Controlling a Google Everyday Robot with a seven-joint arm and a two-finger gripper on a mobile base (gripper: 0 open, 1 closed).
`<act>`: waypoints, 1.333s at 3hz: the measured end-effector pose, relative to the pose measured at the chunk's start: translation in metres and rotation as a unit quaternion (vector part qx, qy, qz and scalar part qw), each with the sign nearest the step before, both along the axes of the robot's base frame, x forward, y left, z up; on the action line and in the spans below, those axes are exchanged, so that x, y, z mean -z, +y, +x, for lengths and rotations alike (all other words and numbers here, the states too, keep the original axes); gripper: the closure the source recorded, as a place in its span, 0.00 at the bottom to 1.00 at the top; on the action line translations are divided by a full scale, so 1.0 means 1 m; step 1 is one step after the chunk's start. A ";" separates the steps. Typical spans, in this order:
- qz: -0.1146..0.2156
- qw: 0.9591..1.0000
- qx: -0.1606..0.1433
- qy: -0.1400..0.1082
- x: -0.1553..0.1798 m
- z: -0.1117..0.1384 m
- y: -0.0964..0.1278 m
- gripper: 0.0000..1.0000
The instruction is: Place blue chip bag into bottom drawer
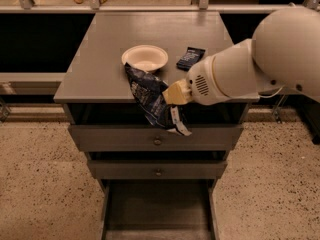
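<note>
The hand [169,94] is closed tight on the blue chip bag [150,100] and holds it in the air at the near edge of the bench [95,64]. The bag hangs tilted, and its lower end overlaps the top drawer [110,138]. On the bench behind the bag sits a white bowl [145,57], with a small dark packet [190,58] to its right. The bottom drawer [157,209] stands pulled open below.

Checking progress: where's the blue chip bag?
Mid-frame, the blue chip bag hangs from the claw at the cabinet's front edge, near the bowl, above the open bottom drawer.
</note>
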State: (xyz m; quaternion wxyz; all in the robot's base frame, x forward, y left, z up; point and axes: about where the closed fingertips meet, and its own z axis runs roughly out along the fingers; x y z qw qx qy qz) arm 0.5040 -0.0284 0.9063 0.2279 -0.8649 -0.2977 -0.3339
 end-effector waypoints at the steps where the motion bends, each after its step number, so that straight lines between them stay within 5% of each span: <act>1: -0.008 1.000 0.000 0.001 0.002 0.002 -0.004 1.00; 2: -0.017 0.999 -0.028 0.012 0.035 0.001 -0.004 1.00; 3: -0.089 0.990 -0.106 -0.005 0.092 -0.011 -0.015 1.00; 4: -0.135 0.981 -0.124 -0.059 0.101 -0.022 -0.023 1.00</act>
